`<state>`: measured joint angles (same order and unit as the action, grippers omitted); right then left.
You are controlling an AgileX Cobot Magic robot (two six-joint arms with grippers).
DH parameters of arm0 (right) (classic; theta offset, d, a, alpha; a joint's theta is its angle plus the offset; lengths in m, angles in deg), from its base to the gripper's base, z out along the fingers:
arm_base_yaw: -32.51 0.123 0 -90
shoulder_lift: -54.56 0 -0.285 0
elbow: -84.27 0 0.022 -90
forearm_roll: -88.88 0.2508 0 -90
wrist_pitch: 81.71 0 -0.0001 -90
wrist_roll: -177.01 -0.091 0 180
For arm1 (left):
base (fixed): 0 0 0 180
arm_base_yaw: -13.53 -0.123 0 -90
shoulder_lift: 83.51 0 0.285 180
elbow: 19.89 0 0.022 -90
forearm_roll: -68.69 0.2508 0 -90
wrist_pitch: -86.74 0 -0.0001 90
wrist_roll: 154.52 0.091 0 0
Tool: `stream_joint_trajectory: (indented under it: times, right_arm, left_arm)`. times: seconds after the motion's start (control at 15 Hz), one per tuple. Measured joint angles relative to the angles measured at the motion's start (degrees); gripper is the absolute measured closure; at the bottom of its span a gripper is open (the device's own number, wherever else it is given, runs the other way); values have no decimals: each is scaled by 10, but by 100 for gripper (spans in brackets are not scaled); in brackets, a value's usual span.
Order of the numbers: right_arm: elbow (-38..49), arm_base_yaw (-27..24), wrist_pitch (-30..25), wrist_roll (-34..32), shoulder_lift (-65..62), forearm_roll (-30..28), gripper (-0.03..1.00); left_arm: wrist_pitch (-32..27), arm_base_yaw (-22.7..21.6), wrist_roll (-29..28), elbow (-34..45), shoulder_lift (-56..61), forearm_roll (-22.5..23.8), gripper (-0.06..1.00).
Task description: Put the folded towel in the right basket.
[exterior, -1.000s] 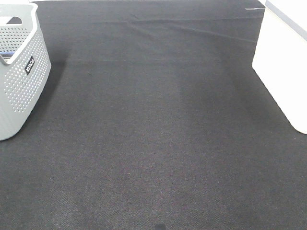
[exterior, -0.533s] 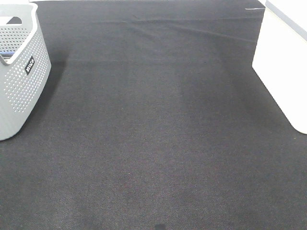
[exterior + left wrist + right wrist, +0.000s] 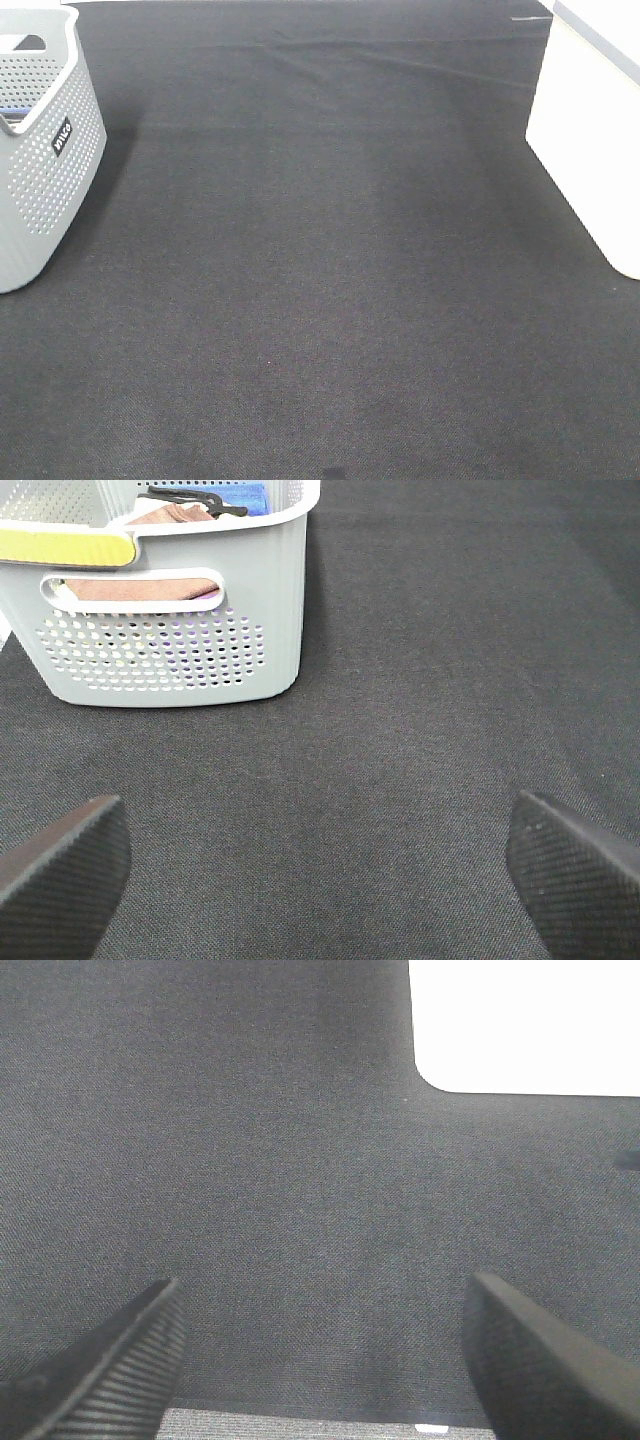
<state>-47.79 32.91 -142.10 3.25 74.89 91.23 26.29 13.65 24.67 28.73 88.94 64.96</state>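
Even light; white basket (image 3: 525,1020) overexposed.

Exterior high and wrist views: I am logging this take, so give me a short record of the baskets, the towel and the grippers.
left basket: grey perforated basket at the left edge of the black mat
left basket contents: a brownish cloth and a blue item inside
right basket: white container at the right edge, inside not visible
folded towel: none on the mat
left gripper: open, empty, facing the grey basket
right gripper: open, empty, above the mat
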Motion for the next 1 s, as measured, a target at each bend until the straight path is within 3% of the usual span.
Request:
stream_joint_trajectory:
  times: [0.27, 0.67, 1.0]
  right_arm:
    - [0, 0, 0, 0, -6, 0, 24]
    - [0, 0, -5, 0, -126, 1, 24]
    - [0, 0, -5, 0, -129, 1, 24]
  left_arm:
    - [0, 0, 0, 0, 0, 0, -2]
    - [0, 0, 0, 0, 0, 0, -2]
    - [0, 0, 0, 0, 0, 0, -2]
